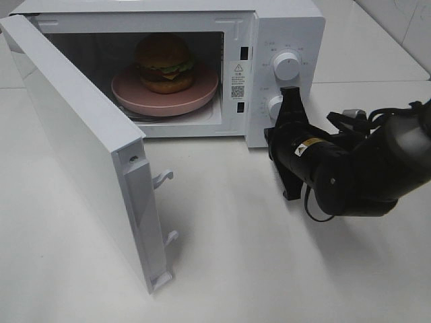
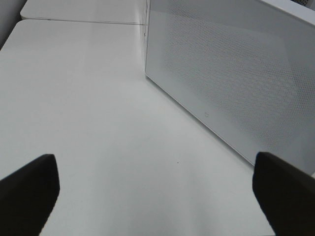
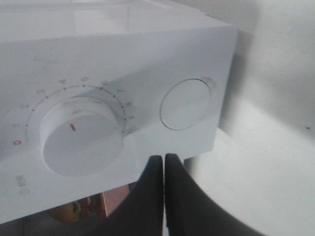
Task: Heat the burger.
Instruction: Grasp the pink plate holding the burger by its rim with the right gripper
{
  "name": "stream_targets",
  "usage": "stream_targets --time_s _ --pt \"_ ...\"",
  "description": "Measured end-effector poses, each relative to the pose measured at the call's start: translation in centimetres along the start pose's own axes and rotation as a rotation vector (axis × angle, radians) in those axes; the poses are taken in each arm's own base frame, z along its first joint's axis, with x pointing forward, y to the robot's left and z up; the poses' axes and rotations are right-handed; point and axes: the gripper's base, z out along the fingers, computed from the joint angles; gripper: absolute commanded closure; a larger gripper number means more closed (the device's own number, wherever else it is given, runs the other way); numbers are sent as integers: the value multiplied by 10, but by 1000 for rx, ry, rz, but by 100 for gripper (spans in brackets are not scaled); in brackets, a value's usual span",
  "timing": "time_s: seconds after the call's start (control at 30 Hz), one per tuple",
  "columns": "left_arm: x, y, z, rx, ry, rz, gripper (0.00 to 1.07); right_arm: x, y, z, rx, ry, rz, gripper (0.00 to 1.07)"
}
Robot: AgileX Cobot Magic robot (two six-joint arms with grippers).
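The burger [image 1: 164, 64] sits inside the microwave [image 1: 289, 23], up at 11 o'clock in the high view. It rests on the pink dish [image 1: 135, 91], bun on top, with green and yellow layers showing. The top of the cavity shades the bun, and the dish's 7 o'clock rim sits just beside the door [image 1: 74, 148]. That door stands wide open, swinging from 10 o'clock down to 7 o'clock, its two latch hooks poking out over the table [image 1: 236, 256].

Over at 3 o'clock from the burger is the control panel. The upper knob [image 1: 286, 66] is in full sight. The lower knob [image 1: 274, 106] is half covered by the right gripper [image 1: 290, 93], which points up at it from the dark arm [image 1: 363, 168] coming in at 3 o'clock. Whether the tips touch that knob, I cannot tell.

In the right wrist view the right gripper [image 3: 164, 160] has its jaws pressed together with nothing between them. Just beyond is a numbered dial [image 3: 81, 135] with a red mark and a plain round knob [image 3: 186, 104]. The printing is blurred, and only a sliver of burger [image 3: 74, 211] peeks past the panel's edge.

The left gripper [image 2: 153, 167] is out of the high view entirely. Its own camera shows two dark fingers [image 2: 29, 191] spread wide over bare table [image 2: 98, 98], both cut off by the frame. Near them stands the door's dotted outer face [image 2: 231, 73].
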Motion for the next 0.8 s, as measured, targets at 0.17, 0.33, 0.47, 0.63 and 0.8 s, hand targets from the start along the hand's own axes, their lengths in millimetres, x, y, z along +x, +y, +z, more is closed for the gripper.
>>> stream_targets --time_s 0.17,0.33,0.47,0.63,0.8 --pt "0 0 0 0 0 0 6 -7 1 -23 61 18 -48 107" --pt "0 0 0 0 0 0 6 -10 10 -49 140 74 -183 106" --pt "0 0 0 0 0 0 6 -9 15 -58 184 122 -286 105" --pt "0 0 0 0 0 0 6 -8 26 -72 213 198 -452 103" --pt "0 0 0 0 0 0 6 -7 36 -86 221 273 -620 101"
